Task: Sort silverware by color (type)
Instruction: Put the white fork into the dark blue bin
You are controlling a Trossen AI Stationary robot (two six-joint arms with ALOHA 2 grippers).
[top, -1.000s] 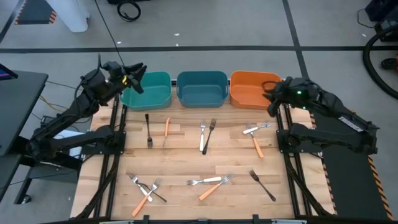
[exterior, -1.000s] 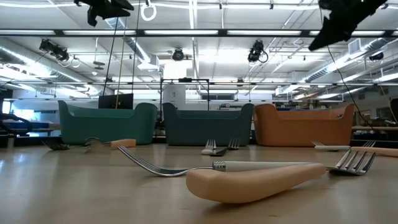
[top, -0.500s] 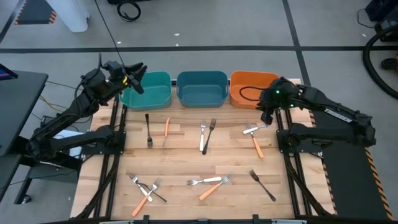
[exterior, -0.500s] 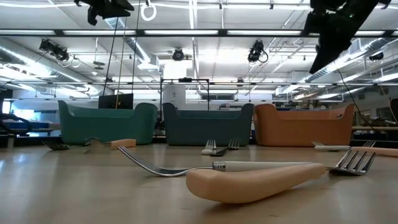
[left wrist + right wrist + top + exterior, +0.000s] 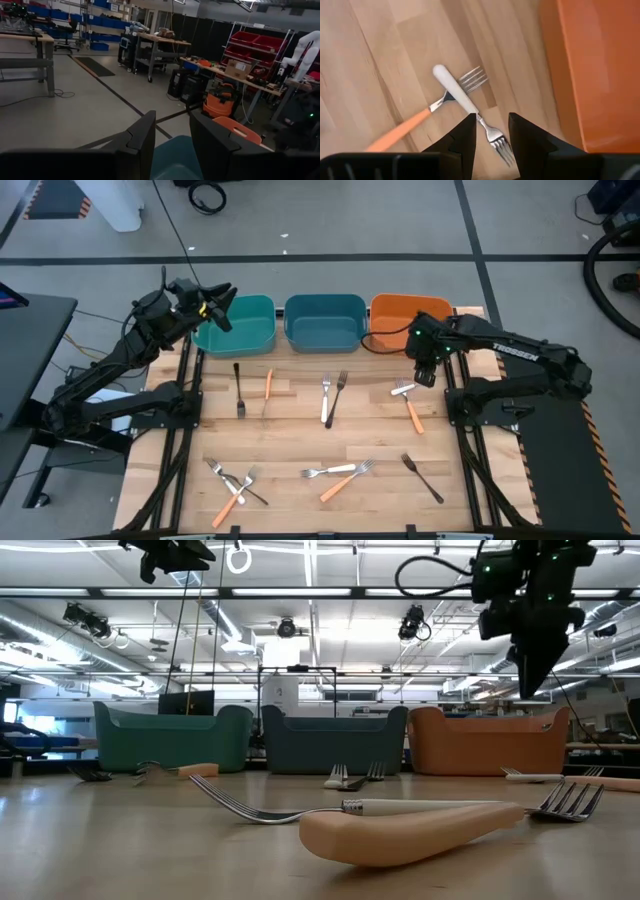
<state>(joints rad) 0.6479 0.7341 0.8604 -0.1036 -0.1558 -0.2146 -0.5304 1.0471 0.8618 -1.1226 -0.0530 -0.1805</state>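
We see the right end effector (image 5: 425,373), fingers slightly parted and empty, hovering above a white-handled fork (image 5: 469,109) that crosses an orange-handled fork (image 5: 402,128) on the table (image 5: 300,430), just in front of the orange bin (image 5: 405,323). In the high view the crossed pair lies toward seven o'clock of it, the white fork's long axis running eight to two. The left end effector (image 5: 212,305), fingers narrowly parted, waits over the teal bin (image 5: 240,325), much farther off.

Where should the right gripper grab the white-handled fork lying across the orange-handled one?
Probably the white-handled fork at its thick handle end, from straight above. It lies flat on the table, crossed over the orange-handled fork, so that end stands clear of the crossing. The right gripper hangs open above it.
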